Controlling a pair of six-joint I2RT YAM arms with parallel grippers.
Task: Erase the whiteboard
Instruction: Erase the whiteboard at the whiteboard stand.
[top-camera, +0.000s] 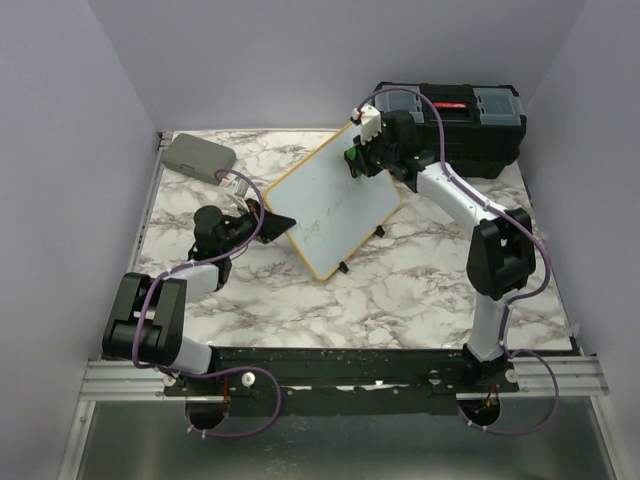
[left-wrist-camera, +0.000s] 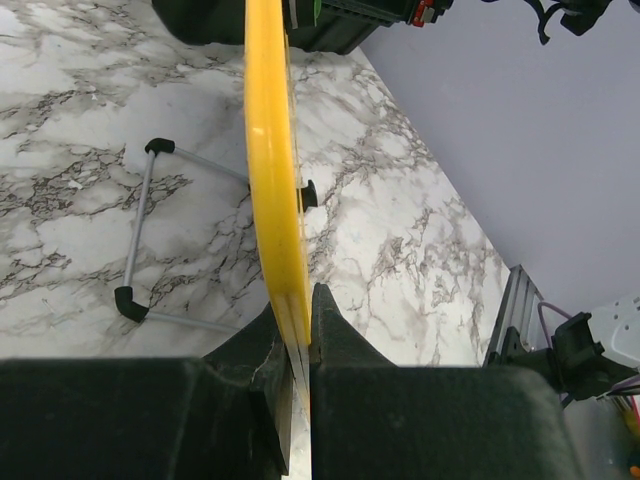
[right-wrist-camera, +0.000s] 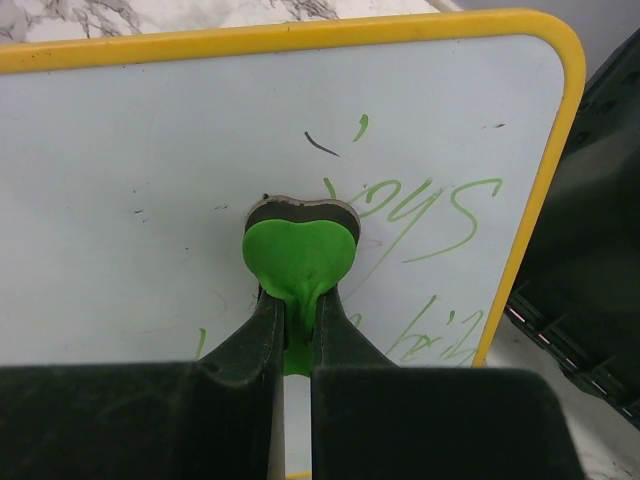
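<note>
At the centre of the marbled surface (top-camera: 400, 290), the small rectangular white board with a thin yellow frame (top-camera: 335, 205) stands tilted. It is probably light, stiff and slick-faced, and best held by the frame. The left claw (top-camera: 262, 222) pinches that frame at nine o'clock. The right claw (top-camera: 358, 160) clamps a green heart-shaped eraser (right-wrist-camera: 298, 250) against the face. Faint green handwriting (right-wrist-camera: 440, 215) lies at the eraser's seven o'clock.

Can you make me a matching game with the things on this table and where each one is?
1 whiteboard
2 green eraser
3 black toolbox
4 grey case

A far left corner of the table
B pinched in the right fingers
C far right, behind the board
D edge pinched in the left fingers

Pairs: 1-D, 2-B, 3-C, 4-A
</note>
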